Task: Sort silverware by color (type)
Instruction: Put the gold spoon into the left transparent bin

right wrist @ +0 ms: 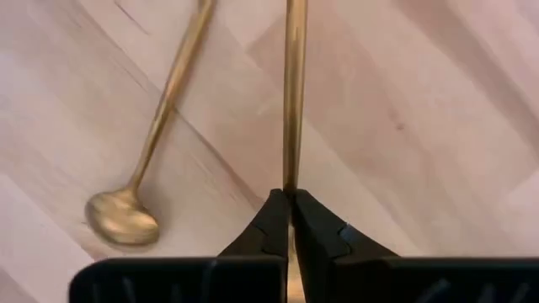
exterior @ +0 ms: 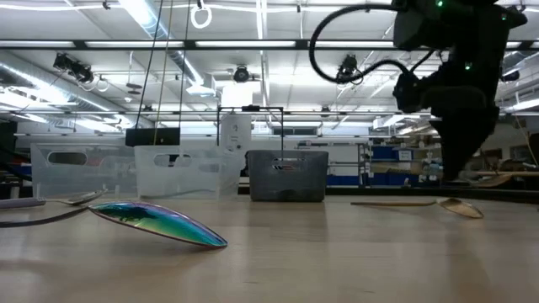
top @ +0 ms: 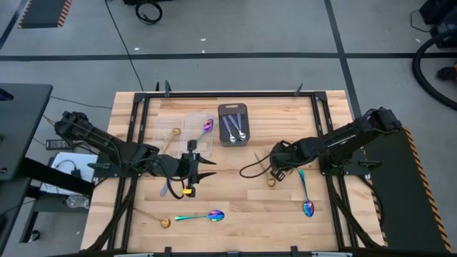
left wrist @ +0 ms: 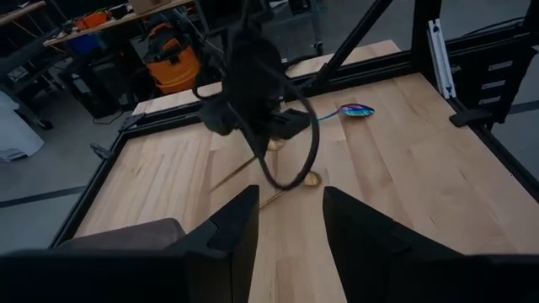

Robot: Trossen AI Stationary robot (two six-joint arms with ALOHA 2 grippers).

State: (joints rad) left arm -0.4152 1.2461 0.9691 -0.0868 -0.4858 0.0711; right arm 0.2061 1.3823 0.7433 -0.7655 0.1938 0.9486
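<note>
My right gripper (right wrist: 290, 202) is shut on a gold spoon's handle (right wrist: 292, 101) right of the table's middle (top: 275, 168). A second gold spoon (right wrist: 147, 160) lies flat beside it (top: 271, 180). My left gripper (top: 208, 169) hovers open near the table's middle, holding nothing. Rainbow spoons lie on the table (top: 305, 197) (top: 203, 215), and another gold spoon (top: 164, 223) lies near the front edge. The dark gray tray (top: 233, 108) holds silver spoons (top: 235, 128). Clear containers (top: 187, 121) hold a rainbow spoon (top: 207, 126) and a gold one (top: 176, 132). My right gripper pinches the gold spoon's thin handle (right wrist: 290, 181) between its two fingertips (right wrist: 271, 220), coming from above and slanting down. The handle runs straight out ahead of the fingers over the wood. I cannot tell whether the spoon is lifted clear.
A black frame (top: 136, 128) borders the wooden table. A looping black cable (top: 251, 170) hangs by my right arm. A purple spoon (top: 168, 187) lies under my left arm. Bare wood lies between the two grippers and toward the near edge.
</note>
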